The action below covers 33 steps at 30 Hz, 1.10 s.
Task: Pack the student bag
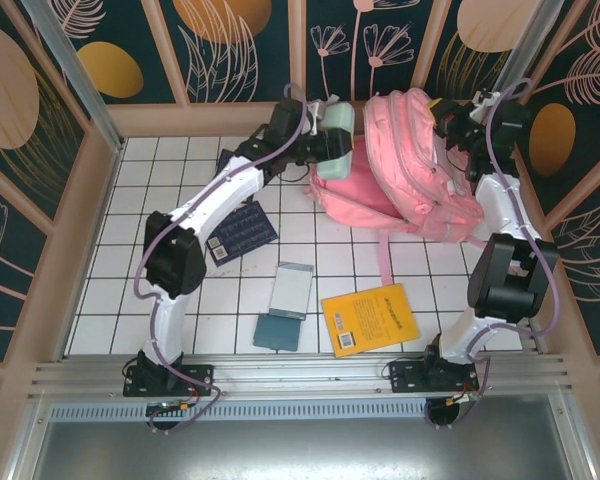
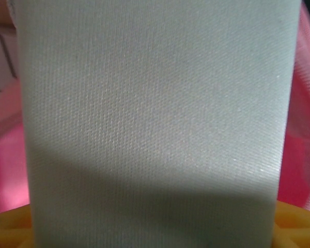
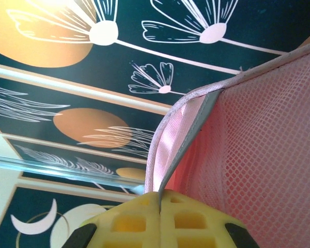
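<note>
The pink student bag (image 1: 420, 170) is propped up at the back right of the tiled table, its opening facing left. My right gripper (image 1: 452, 122) is above it, shut on the bag's grey-and-pink rim trim (image 3: 168, 150) and holding that edge up; pink mesh lining (image 3: 268, 144) hangs beside it. My left gripper (image 1: 320, 142) is part open around a pale green fabric pouch (image 1: 336, 140) and holds it at the bag's mouth. In the left wrist view the pouch (image 2: 155, 119) covers the jaws, with yellow fingers (image 2: 297, 225) at the bottom corners and pink bag fabric (image 2: 306, 129) on both sides.
On the tiles lie a dark blue calculator-like item (image 1: 242, 232), a pale teal notebook (image 1: 292, 290) overlapping a darker teal one (image 1: 277, 332), and a yellow book (image 1: 370, 318). A pink strap (image 1: 383, 255) trails forward from the bag. Patterned walls close in the back and sides.
</note>
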Available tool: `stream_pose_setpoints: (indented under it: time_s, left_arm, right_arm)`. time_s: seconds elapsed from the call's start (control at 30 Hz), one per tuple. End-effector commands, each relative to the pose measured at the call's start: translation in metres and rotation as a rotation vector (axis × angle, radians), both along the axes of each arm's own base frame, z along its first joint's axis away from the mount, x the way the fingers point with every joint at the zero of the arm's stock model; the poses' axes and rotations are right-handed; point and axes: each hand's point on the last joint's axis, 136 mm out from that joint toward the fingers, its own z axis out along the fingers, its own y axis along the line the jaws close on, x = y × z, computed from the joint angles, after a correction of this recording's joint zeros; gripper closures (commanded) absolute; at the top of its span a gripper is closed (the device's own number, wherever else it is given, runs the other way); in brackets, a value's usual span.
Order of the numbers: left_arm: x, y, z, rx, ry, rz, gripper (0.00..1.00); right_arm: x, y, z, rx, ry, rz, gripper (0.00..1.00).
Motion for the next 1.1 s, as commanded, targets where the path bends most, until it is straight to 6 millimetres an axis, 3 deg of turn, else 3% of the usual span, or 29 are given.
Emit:
stream_pose_setpoints:
  time_s: [0.0,0.13,0.33,0.5,0.57,0.67,0.73,0.83,1.07]
  left_arm:
    - [-0.001,-0.035,0.004,-0.178,0.047,-0.078,0.34]
    - [0.000,-0.059,-0.011,-0.233,0.106,-0.093,0.34]
    - [0.008,-0.071,-0.021,-0.288,0.140,-0.080,0.32]
    - [0.009,-0.085,-0.028,-0.350,0.177,-0.105,0.30]
    - [0.009,-0.090,-0.037,-0.340,0.200,-0.111,0.23]
    - [0.004,-0.103,-0.055,-0.332,0.250,-0.147,0.02]
    - [-0.001,-0.109,-0.061,-0.331,0.270,-0.178,0.01]
    - [-0.003,-0.107,-0.059,-0.317,0.249,-0.180,0.01]
    - [-0.002,-0.087,-0.029,-0.267,0.159,-0.150,0.01]
  right_arm:
    - [-0.021,0.031,0.093,0.046,-0.281,0.088,1.00]
    - [-0.018,0.048,0.100,0.104,-0.248,0.056,1.00]
    - [-0.021,0.075,0.121,0.151,-0.270,0.088,1.00]
    - [-0.020,0.080,0.133,0.182,-0.277,0.088,1.00]
    - [-0.019,0.082,0.134,0.197,-0.276,0.089,1.00]
    - [-0.018,0.081,0.133,0.206,-0.267,0.079,1.00]
    - [-0.018,0.082,0.131,0.208,-0.264,0.074,1.00]
    - [-0.018,0.081,0.130,0.207,-0.264,0.072,1.00]
    - [-0.018,0.075,0.132,0.183,-0.278,0.062,1.00]
